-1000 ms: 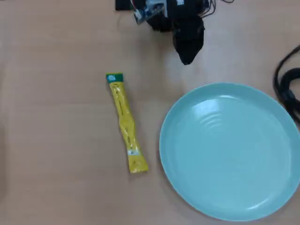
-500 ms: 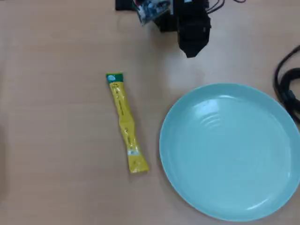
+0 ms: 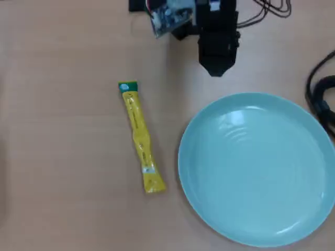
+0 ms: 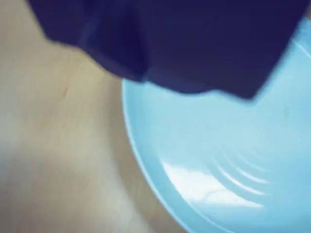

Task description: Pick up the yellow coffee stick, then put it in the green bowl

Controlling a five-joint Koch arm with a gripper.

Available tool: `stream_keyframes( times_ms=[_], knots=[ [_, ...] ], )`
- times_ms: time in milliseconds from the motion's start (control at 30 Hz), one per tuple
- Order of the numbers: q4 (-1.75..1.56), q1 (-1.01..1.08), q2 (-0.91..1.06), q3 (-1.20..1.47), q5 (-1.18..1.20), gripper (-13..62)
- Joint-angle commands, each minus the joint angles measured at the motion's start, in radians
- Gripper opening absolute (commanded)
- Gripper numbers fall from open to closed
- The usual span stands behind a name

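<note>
The yellow coffee stick (image 3: 140, 136) lies flat on the wooden table, green end toward the top of the overhead view, left of the green bowl (image 3: 259, 167). The bowl is empty and also fills the right of the wrist view (image 4: 218, 160). My gripper (image 3: 216, 69) is a black mass at the top of the overhead view, just above the bowl's far rim and well right of the stick. Its jaws lie together as one dark tip, so its state does not show. In the wrist view it is a blurred dark shape (image 4: 194, 82) along the top. The stick is out of the wrist view.
Black cables (image 3: 322, 97) lie at the right edge beside the bowl, and more wires (image 3: 269, 8) run along the top. A circuit board (image 3: 170, 15) sits on the arm near the gripper. Bare wooden table spreads to the left.
</note>
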Motion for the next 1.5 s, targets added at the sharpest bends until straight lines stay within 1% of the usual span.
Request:
stream_keyframes(
  times_ms=[0, 133, 300, 500, 633, 833, 1033, 1133, 1300, 1467],
  knots=[
    [0.025, 0.017, -0.015, -0.097, 0.008, -2.7],
    [0.031, 0.081, -0.067, -0.138, 0.005, -2.7],
    [0.032, 0.161, -0.077, -0.175, 0.011, -2.4],
    [0.029, 0.256, -0.135, -0.201, 0.049, -2.1],
    [0.041, 0.293, -0.216, -0.264, 0.126, 0.2],
    [0.049, 0.336, -0.233, -0.290, 0.319, 5.8],
    [0.041, 0.370, -0.255, -0.298, 0.354, 7.1],
    [0.043, 0.393, -0.296, -0.310, 0.396, 11.4],
    [0.041, 0.434, -0.354, -0.310, 0.410, 23.9],
    [0.040, 0.456, -0.397, -0.310, 0.442, 32.6]
  ],
)
